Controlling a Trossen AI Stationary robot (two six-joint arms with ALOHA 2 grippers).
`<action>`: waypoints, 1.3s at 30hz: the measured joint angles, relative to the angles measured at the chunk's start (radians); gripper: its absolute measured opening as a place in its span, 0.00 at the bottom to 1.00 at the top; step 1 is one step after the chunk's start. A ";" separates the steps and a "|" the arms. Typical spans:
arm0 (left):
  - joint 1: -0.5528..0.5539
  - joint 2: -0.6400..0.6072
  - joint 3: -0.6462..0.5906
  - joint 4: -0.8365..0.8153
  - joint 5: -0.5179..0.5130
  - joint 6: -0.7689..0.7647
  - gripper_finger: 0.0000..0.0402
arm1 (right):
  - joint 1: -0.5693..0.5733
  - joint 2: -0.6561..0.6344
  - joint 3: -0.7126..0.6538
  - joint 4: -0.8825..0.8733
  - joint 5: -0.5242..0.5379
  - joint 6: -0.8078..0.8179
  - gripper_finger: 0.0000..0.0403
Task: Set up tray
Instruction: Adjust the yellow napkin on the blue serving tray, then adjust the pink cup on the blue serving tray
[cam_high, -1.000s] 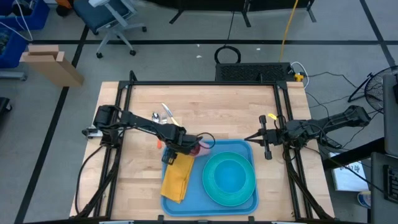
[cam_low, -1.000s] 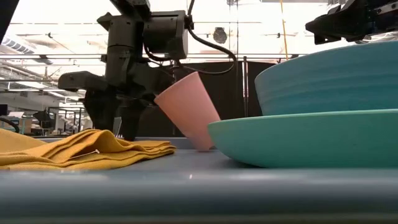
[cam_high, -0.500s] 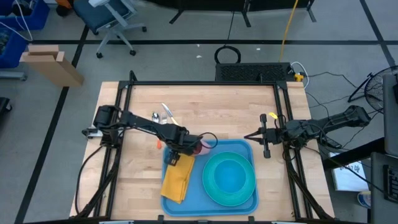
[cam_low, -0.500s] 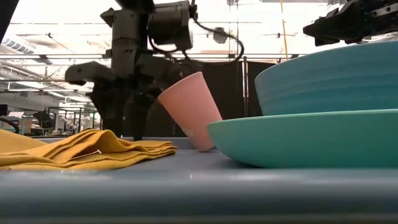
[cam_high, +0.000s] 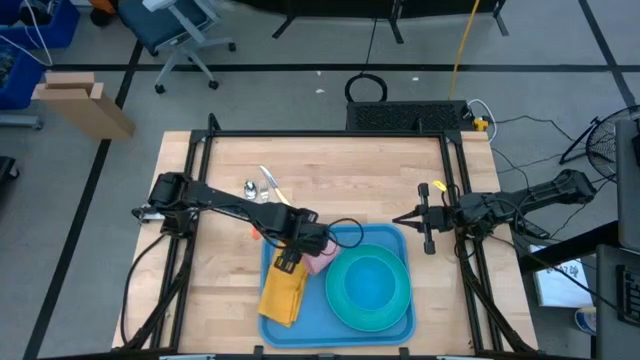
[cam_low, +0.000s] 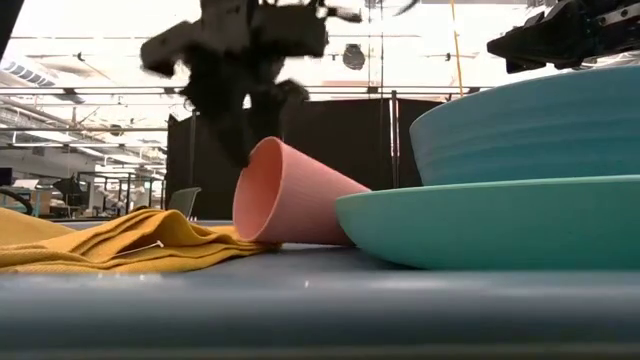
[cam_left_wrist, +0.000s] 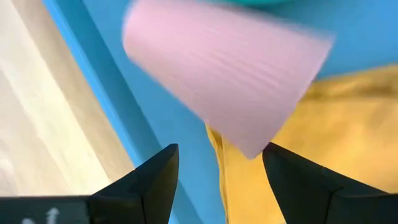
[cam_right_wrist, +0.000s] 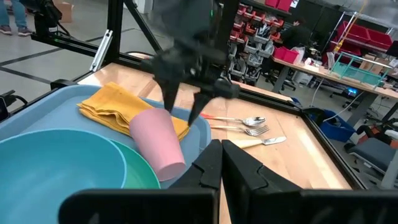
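The blue tray (cam_high: 392, 236) lies at the table's near middle. On it are a folded yellow napkin (cam_high: 282, 292), a teal plate (cam_low: 500, 222) with a teal bowl (cam_high: 368, 285) in it, and a pink cup (cam_high: 320, 263). The cup (cam_low: 295, 197) lies on its side between napkin and plate, mouth toward the napkin, its wall on the tray floor and the napkin's edge. My left gripper (cam_high: 303, 252) hangs open just above the cup's mouth end (cam_left_wrist: 217, 174). My right gripper (cam_high: 428, 236) waits shut at the table's right edge. My left gripper's open fingers (cam_right_wrist: 169, 99) point down, one on either side of the cup's mouth end (cam_right_wrist: 144, 124). Blur hides whether they touch it, so I cannot tell.
A spoon, a fork and a knife (cam_high: 264, 186) lie on the bare wood beyond the tray, toward the left (cam_right_wrist: 249, 123). The black frame rails (cam_high: 200, 200) run along the table's left and right sides. Bare wood lies left and right of the tray.
My left gripper has moved toward the table's near edge and right, farther over the tray, and risen. The pink cup, which stood tilted on its base at the gripper, has tipped over and now lies on its side against the napkin and plate.
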 joint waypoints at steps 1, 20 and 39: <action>-0.003 0.000 0.020 0.001 0.000 0.002 0.58 | 0.000 0.000 0.000 0.000 0.000 -0.001 0.00; -0.103 0.000 0.050 -0.009 -0.153 -0.112 0.58 | 0.000 0.000 0.000 -0.001 0.000 -0.005 0.00; -0.119 0.067 -0.001 0.201 -0.249 -0.157 0.42 | 0.000 0.000 0.000 0.016 -0.001 -0.005 0.00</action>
